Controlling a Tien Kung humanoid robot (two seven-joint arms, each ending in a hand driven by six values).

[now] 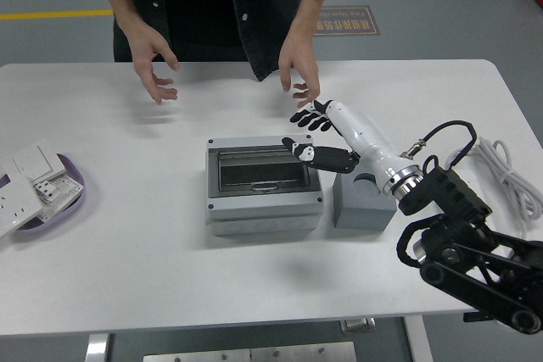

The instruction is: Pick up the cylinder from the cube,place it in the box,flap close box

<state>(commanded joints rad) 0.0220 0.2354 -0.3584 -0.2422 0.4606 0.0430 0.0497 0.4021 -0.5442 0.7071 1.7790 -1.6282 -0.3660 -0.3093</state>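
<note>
One smoky flap covers the rectangular grey box (264,205).

box (264,184) left of cube (363,203), not touching

You have open tabletop (127,252) in front of the box (264,184) and to its left as far as the purple tray (71,198). Behind it hover the person's hands (301,69); the cube (363,201) stands just beside its right wall.
</note>
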